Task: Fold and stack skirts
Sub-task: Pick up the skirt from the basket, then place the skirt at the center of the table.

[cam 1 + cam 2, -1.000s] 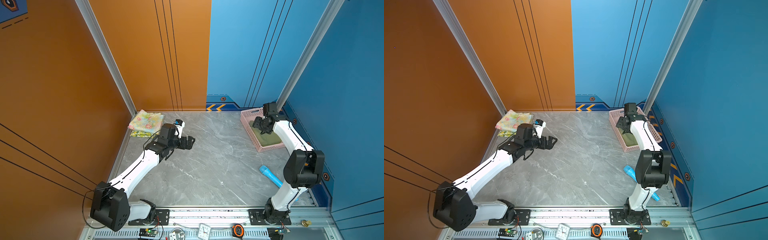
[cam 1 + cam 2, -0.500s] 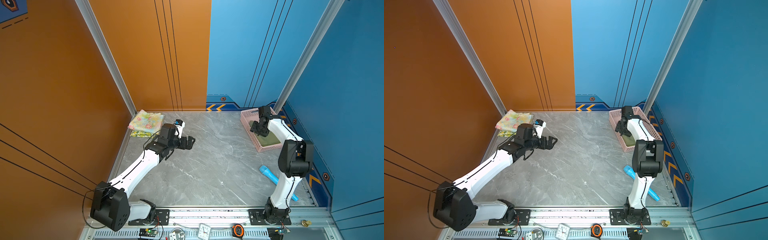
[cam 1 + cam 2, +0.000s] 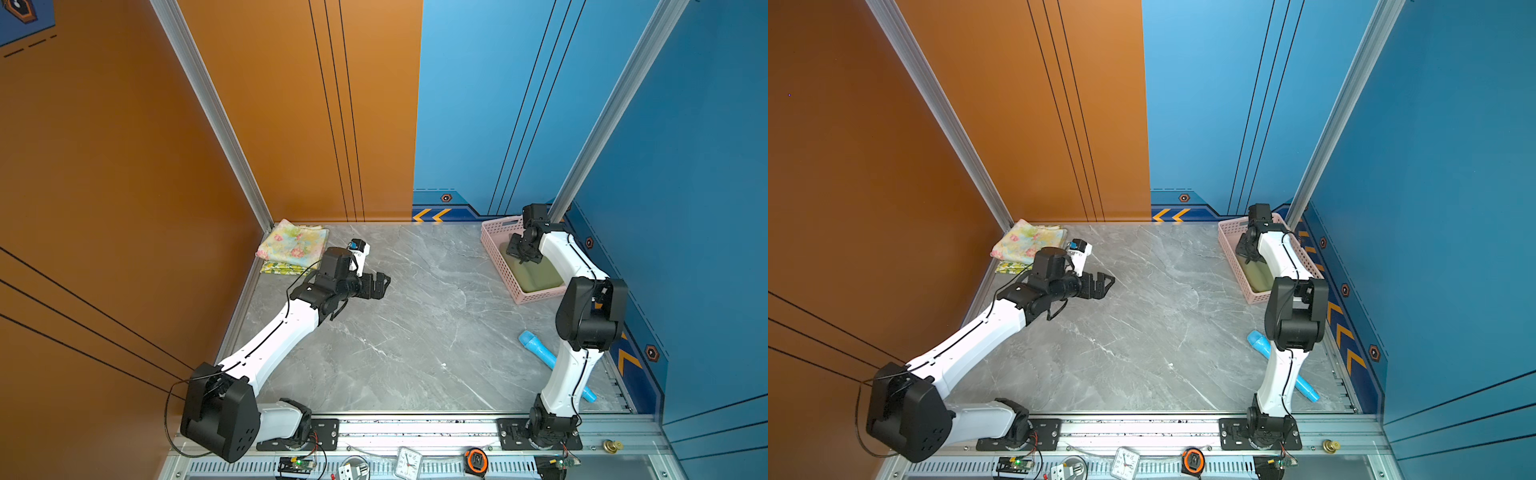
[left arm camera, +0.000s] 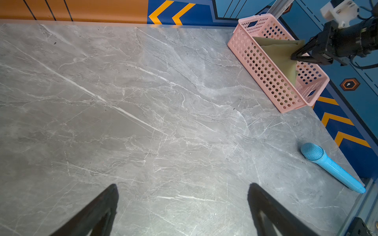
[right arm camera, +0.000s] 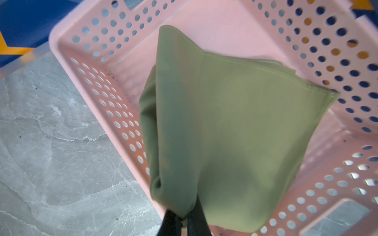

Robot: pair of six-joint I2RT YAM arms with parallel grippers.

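1. The right pincer (image 5: 182,220) is closed tight on a bunched edge of the olive green skirt (image 5: 235,132). The cloth rises tent-like to the grip above the pink basket (image 5: 98,81).
2. In both top views the basket sits at the right of the frame beside the blue wall, and the rest of the olive skirt lies inside it.
3. The left pincer (image 3: 380,284) is spread wide and holds nothing. It hangs over the grey table (image 3: 415,332), left of centre.
4. The floral skirt (image 3: 293,245) lies folded at the left of the frame, in the corner by the orange wall. It rests on the lemon-print skirt (image 3: 282,269), whose edge shows beneath it.
5. A blue microphone (image 3: 536,347) lies on the table at lower right, partly behind the right arm.
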